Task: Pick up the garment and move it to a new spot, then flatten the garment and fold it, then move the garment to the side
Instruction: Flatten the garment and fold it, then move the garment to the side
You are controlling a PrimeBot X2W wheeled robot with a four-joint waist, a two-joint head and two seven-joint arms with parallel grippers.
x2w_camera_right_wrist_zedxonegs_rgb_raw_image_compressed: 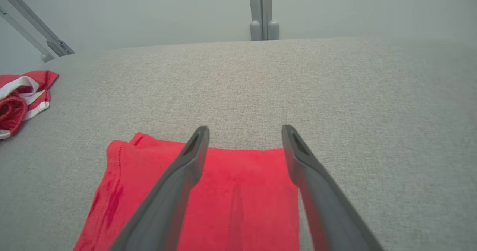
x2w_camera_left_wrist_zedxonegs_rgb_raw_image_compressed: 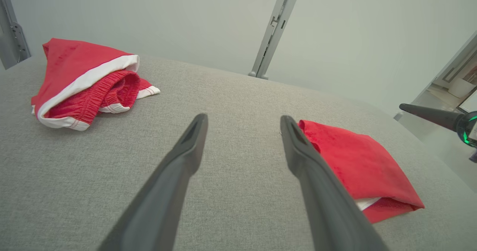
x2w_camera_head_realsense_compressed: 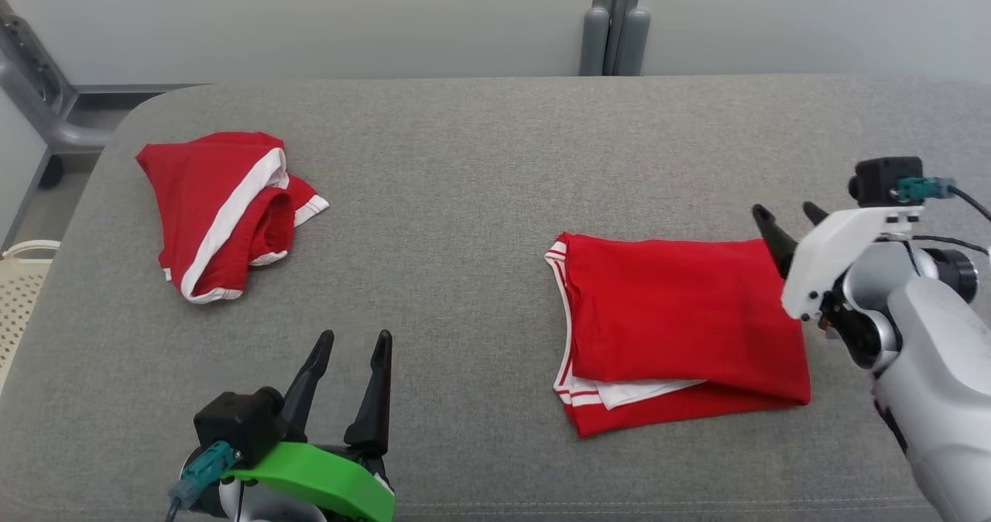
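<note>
The folded red garment (x2w_camera_head_realsense_compressed: pixel 681 328) lies flat on the right half of the grey padded desk (x2w_camera_head_realsense_compressed: pixel 480 158), its white-striped edges facing the middle. The right gripper (x2w_camera_head_realsense_compressed: pixel 783 212) is over the garment's far right corner. In the right wrist view its fingers (x2w_camera_right_wrist_zedxonegs_rgb_raw_image_compressed: pixel 186 161) are spread wide over the red cloth with nothing between them. The left gripper (x2w_camera_head_realsense_compressed: pixel 354 338) sits at the near edge, also spread and empty, pointing at bare desk. A crumpled red garment (x2w_camera_head_realsense_compressed: pixel 224 212) with white trim lies at the far left, well apart from the folded one. A cream perforated basket (x2w_camera_head_realsense_compressed: pixel 23 249) shows beside the desk's left edge, but its contents cannot be made out.
</note>
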